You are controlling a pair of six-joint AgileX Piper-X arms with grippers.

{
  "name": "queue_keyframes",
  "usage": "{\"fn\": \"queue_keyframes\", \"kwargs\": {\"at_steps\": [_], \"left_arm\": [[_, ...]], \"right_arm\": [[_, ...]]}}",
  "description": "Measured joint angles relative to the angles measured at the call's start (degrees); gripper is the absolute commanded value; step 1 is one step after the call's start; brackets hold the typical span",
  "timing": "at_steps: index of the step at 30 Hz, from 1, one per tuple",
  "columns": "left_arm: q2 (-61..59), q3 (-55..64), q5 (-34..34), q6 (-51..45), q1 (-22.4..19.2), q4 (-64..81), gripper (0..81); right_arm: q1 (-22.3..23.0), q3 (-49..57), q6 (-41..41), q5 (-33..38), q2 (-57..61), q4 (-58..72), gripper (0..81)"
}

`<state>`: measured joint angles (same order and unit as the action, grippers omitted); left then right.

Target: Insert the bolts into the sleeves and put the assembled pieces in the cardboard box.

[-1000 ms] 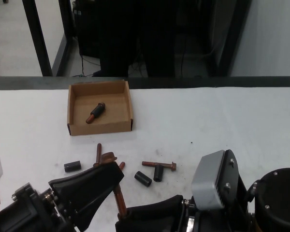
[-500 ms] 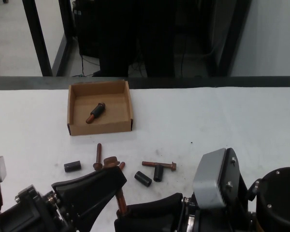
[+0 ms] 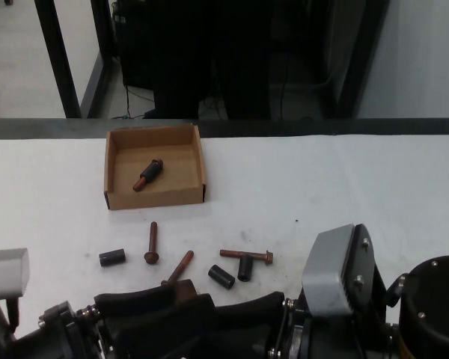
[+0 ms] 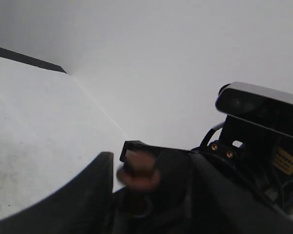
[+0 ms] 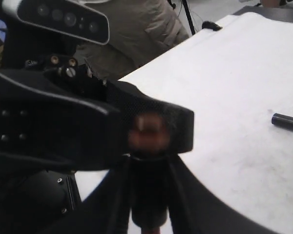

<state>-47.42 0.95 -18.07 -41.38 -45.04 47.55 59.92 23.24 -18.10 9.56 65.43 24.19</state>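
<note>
The left pincer (image 4: 151, 163) is open, its fingers on either side of the copper head of the held bolt (image 4: 136, 169). The right pincer (image 5: 147, 168) is narrow, closed on the held sleeve (image 5: 147, 195), a black tube with one finger on each flank. The two pincers meet tip to tip over the near edge of the bench (image 3: 344, 187). The held bolt's shank runs into the held sleeve. Its head sits at the sleeve end nearest the left pincer, and a copper trace shows at the sleeve's other end.

Just ahead of the pincers a loose bolt (image 3: 179, 267) lies slantwise, its near end at the left pincer's upper edge. Slightly farther ahead on the left pincer's side lies a second bolt (image 3: 151, 241). A lone sleeve (image 3: 112, 257) lies farther out to that side.

Ahead of the right pincer lie a nearer sleeve (image 3: 221, 276) and a farther sleeve (image 3: 245, 267), close together. The farther sleeve's far end is at a third bolt (image 3: 245, 255), which lies crosswise.

Well ahead, on the left pincer's side, the cardboard box (image 3: 155, 199) stands open-topped. Inside it an assembled piece (image 3: 148, 173) lies slantwise on the floor, clear of the walls.
</note>
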Motion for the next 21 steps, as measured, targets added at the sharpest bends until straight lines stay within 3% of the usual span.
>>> {"fn": "queue_keyframes", "kwargs": {"at_steps": [10, 17, 21], "left_arm": [[0.0, 0.0, -2.62, 1.6, 1.47, -2.24, 49.9], [0.0, 0.0, -5.21, 3.96, 9.8, -6.05, 48.9], [0.0, 0.79, -8.66, 4.37, 16.6, -8.81, 37.2]], "right_arm": [[0.0, 0.0, 0.0, -0.91, 0.0, -0.41, 0.2], [-1.25, 0.16, -0.84, -2.11, 0.0, -0.15, 0.2], [-1.23, 0.67, -0.85, -1.58, 0.0, 0.56, 0.2]]}}
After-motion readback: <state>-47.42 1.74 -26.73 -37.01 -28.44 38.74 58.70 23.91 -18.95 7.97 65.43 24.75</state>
